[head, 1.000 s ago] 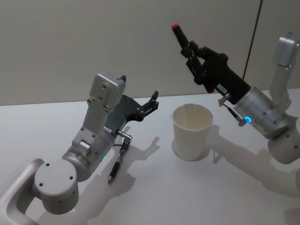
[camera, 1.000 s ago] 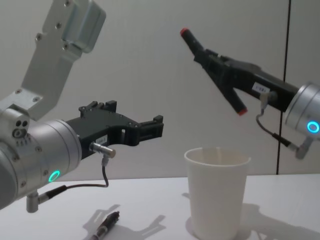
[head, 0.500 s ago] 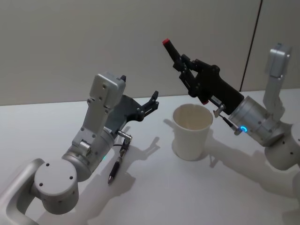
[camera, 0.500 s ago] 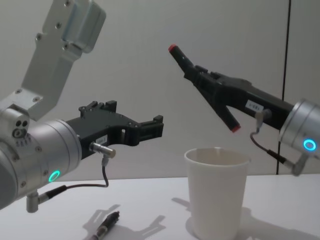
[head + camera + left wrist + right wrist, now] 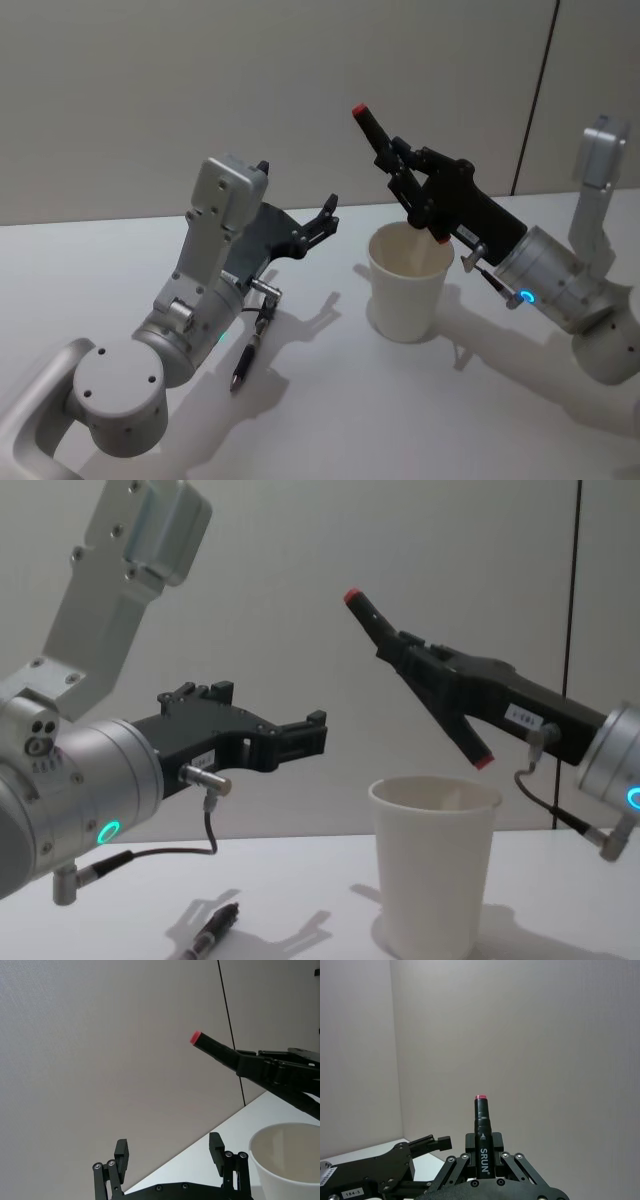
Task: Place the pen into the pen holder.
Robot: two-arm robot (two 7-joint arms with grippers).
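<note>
The slim black pen [image 5: 368, 618] with red ends has come down a little since half a second ago, carried by my right gripper [image 5: 400, 650], and its lower red end now hangs just above the rolled rim of the plain white tapered paper cup [image 5: 435, 880]. The pen is tilted, its upper end leaning toward my left and away from me, its lower end over the right part of the cup's mouth; from the head view that lower end shows against the cup's inner wall. It is not touching the cup. My right gripper's fingers are clamped on the pen's barrel near the middle, and the right wrist view shows the barrel standing up between them.

The paper cup stands upright on the white table [image 5: 330, 420], between my two arms.

My left gripper [image 5: 169, 1146] hovers above the table to the left of the cup, apart from it, its fingers spread wide with nothing between them. Behind everything runs a plain grey wall [image 5: 200, 80]
</note>
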